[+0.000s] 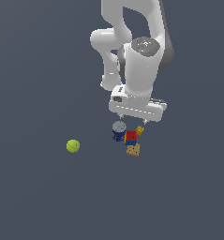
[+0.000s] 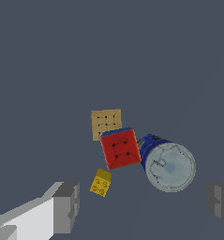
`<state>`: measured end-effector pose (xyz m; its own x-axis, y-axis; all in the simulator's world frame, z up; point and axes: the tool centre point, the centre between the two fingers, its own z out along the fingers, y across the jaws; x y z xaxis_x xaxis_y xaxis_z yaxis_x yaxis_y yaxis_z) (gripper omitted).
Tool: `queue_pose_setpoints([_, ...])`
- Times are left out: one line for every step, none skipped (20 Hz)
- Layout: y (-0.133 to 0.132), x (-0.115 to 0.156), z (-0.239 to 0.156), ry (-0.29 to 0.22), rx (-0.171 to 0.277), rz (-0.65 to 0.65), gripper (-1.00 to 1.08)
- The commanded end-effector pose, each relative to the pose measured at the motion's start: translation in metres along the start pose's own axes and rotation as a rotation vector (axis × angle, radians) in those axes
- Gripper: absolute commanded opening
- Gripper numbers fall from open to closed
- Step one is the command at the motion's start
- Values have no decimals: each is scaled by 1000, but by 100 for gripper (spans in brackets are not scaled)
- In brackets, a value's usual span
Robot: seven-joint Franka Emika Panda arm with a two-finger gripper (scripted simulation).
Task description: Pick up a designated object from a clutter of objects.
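The designated object is a tiny yellow-orange block (image 1: 140, 130) (image 2: 100, 183), lying beside the red-and-blue cube (image 1: 131, 137) (image 2: 120, 147). The clutter also holds a blue can with a silver top (image 1: 119, 131) (image 2: 167, 164) and a tan square block (image 1: 133, 150) (image 2: 106, 123). A yellow-green ball (image 1: 73, 146) lies apart, toward the exterior view's left. My gripper (image 1: 139, 120) (image 2: 144, 204) hovers above the cluster, open, with nothing between its fingers (image 2: 66, 206). The tiny block lies close to one finger in the wrist view, apart from it.
The dark grey floor (image 1: 38, 197) stretches flat all around the cluster. The white arm (image 1: 137, 51) rises behind the objects in the exterior view. The can, cube and tan block stand close together, nearly touching.
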<state>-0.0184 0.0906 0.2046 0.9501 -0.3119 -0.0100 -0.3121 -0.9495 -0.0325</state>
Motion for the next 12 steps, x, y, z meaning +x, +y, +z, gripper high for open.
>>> queue_pose_setpoints([-9,-8,18,-1,0,49,100])
queue_pose_setpoints([-12,-12,25,-2,-1,69,100])
queue_pose_setpoints([-15,-16,32,-2,-2,88,100])
queue_pose_setpoints([-18,-19,39,-2,-3,107,100])
queue_pose_setpoints([-21,-23,46,-2,-4,127,100])
queue_pose_setpoints([-23,-27,53,-2,-5,146,100])
queue_pose_setpoints([-26,-31,59,-2,-6,166,100])
queue_pose_setpoints([-28,-35,66,-2,-8,185,100])
queue_pose_setpoints([-30,-39,72,-1,-9,205,100])
queue_pose_setpoints([-32,-43,79,0,-11,224,100])
queue_pose_setpoints([-34,-47,85,1,-12,242,100])
queue_pose_setpoints([-36,-51,91,2,-14,260,100])
